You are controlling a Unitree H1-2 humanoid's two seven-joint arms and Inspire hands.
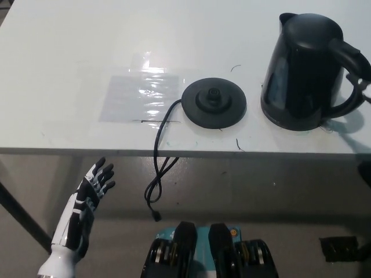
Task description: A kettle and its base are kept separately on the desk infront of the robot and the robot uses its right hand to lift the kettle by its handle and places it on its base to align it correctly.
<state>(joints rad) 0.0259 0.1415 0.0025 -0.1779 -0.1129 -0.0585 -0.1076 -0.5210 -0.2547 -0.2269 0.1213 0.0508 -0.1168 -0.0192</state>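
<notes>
A black kettle [301, 72] stands upright on the white desk [69, 52] at the right, its handle [355, 75] turned toward the picture's right edge. Its round black base [213, 103] lies to the left of it, apart from it by a small gap. Only a sliver of my black right hand [365, 84] shows at the right edge, right by the handle; its fingers are cut off by the frame. My white left hand [88, 197] hangs open below the desk's front edge at the lower left.
The base's black cord [159, 168] runs over the desk's front edge and dangles down. A clear plastic sheet [139, 95] lies flat on the desk, left of the base. The desk's front edge [174, 153] crosses the picture.
</notes>
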